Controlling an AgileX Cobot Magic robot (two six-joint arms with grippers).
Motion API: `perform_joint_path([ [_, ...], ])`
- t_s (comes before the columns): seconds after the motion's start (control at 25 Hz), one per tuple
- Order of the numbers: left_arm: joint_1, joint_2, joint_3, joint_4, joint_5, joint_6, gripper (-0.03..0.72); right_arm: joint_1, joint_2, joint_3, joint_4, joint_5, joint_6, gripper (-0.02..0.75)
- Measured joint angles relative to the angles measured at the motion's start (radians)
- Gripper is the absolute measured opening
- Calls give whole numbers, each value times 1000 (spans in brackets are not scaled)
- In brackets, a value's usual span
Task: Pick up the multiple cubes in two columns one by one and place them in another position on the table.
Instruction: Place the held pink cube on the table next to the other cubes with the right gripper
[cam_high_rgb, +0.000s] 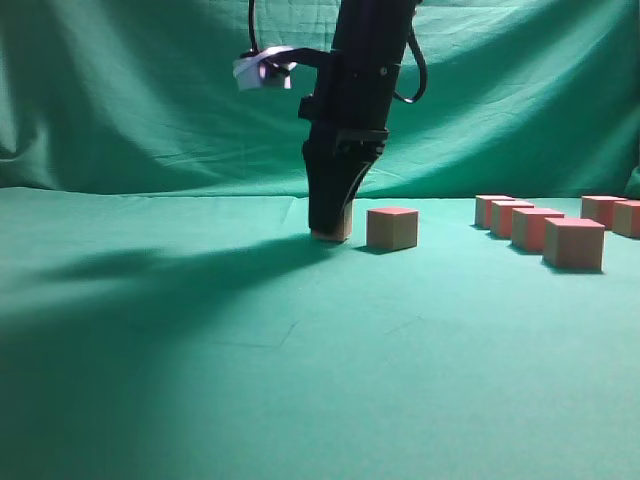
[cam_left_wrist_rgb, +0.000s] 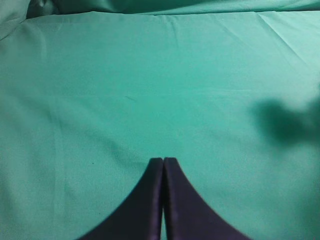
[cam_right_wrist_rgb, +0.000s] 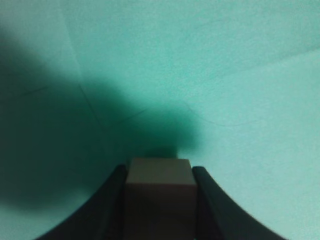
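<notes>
right hand (cam_high_rgb: 330, 232): down at the bench (cam_high_rgb: 300, 380), mid-scene, clenched on a cube (cam_high_rgb: 331, 224); right wrist view shows the cube (cam_right_wrist_rgb: 160, 195) gripped between both fingers (cam_right_wrist_rgb: 107, 210)
held cube: bottom looks on or just off the cloth, can't tell which; just left of placed cube (cam_high_rgb: 392, 228), small gap between them
placed cube: sits free on bench, red top, tan sides, nothing touching it
source cubes: far right; one column of four (cam_high_rgb: 533, 228) running near to far, nearest one (cam_high_rgb: 574, 243) biggest in view; second column (cam_high_rgb: 612, 214) further right, two visible, cut by frame edge so count unsure
left hand (cam_left_wrist_rgb: 163, 172): fingers pressed together, holding nothing, over bare cloth; not seen in exterior view
progress: judged early. One cube at the new spot, second being set down beside it (or possibly just being lifted, can't tell direction). At least six left in the columns
left to do: let go of this cube, go back right, repeat one by one
new layout: two cubes side by side suggests a row starting left-right
risk: held cube close to the placed one; a sideways nudge on opening could shift it
</notes>
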Motion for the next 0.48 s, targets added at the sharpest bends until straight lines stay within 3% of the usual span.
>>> perform_joint_path([
  [0.48,0,0,0,0,0,0,0,0,7,0,-2,2,-2,265],
])
